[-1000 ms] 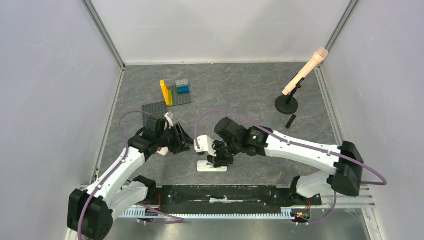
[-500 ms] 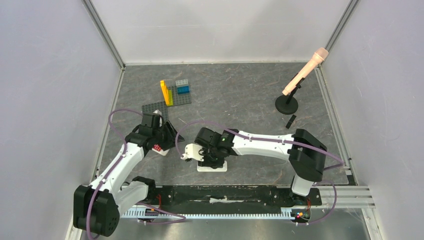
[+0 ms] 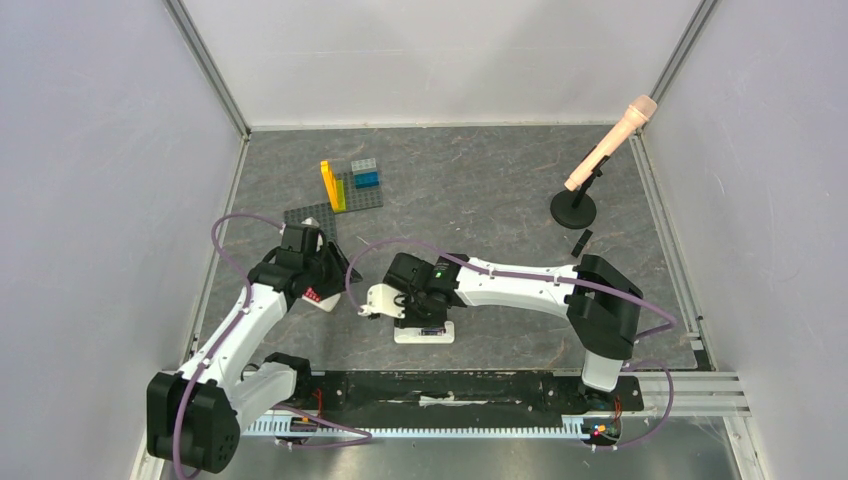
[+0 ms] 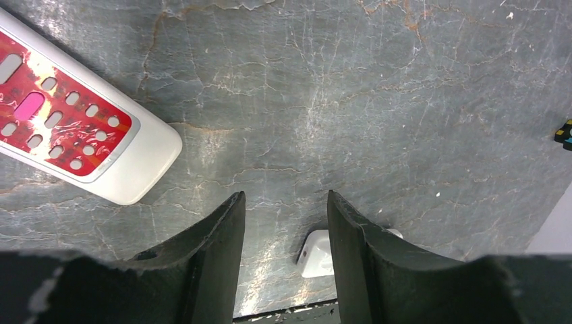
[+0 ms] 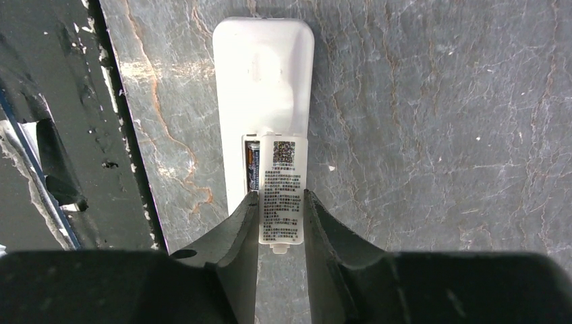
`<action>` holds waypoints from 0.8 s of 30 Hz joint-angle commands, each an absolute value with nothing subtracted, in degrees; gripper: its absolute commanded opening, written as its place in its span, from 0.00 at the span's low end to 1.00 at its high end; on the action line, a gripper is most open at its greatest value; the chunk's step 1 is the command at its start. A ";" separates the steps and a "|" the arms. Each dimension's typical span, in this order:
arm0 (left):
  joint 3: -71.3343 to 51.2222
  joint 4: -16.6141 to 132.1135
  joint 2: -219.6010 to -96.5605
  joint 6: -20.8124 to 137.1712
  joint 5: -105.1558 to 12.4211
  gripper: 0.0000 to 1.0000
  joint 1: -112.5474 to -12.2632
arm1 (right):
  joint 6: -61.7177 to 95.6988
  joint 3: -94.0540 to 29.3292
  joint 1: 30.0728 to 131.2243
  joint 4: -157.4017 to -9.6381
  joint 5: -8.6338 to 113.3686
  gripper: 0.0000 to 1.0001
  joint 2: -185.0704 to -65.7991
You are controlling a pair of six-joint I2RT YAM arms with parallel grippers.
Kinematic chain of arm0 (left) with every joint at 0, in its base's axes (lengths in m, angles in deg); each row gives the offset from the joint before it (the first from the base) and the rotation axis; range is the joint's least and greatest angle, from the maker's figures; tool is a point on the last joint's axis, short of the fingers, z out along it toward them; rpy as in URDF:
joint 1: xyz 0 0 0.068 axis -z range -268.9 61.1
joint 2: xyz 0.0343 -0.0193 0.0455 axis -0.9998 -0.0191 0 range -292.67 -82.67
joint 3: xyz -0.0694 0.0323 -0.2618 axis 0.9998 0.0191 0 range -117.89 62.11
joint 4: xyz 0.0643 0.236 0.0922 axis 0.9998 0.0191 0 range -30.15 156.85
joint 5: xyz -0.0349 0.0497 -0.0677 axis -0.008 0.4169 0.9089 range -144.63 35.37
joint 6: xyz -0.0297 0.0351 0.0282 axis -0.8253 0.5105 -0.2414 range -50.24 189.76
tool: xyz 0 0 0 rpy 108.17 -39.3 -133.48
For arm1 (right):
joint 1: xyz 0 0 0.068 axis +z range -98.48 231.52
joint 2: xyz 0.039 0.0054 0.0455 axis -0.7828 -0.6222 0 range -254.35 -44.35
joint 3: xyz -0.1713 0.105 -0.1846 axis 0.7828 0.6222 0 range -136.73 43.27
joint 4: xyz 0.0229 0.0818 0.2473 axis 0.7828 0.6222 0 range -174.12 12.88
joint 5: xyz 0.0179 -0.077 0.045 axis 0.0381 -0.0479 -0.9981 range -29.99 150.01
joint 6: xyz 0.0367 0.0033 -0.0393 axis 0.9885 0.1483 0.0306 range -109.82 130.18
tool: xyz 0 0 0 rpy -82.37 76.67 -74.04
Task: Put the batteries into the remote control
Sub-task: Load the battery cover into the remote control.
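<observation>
Red-faced remote (image 4: 64, 128) upper left, parted left gripper (image 4: 284, 202) above grey table (image 4: 378, 101)

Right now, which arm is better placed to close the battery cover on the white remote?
Right. The right gripper grips the battery cover against the opened white remote, one battery showing inside. The left gripper hangs open above the table.

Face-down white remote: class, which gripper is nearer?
Right. The right gripper is over the white remote, shut on its battery cover; the left gripper hangs open, apart to its left.
</observation>
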State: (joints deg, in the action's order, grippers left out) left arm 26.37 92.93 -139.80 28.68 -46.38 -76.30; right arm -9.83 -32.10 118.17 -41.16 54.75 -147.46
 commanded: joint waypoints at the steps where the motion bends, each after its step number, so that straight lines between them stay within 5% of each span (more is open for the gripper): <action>1: 25.09 92.29 -139.83 30.91 -46.90 0.54 -76.91 | -11.27 -32.89 118.59 -39.57 54.23 0.09 -145.55; 24: 26.15 91.05 -140.16 30.65 -45.61 0.55 -77.65 | -12.59 -32.01 118.57 -38.24 51.59 0.09 -146.57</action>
State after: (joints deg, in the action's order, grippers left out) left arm 26.39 92.69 -140.10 28.68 -46.46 -77.29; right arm -11.54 -31.86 118.17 -38.73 52.63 -147.18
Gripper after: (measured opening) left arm 0.544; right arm 0.283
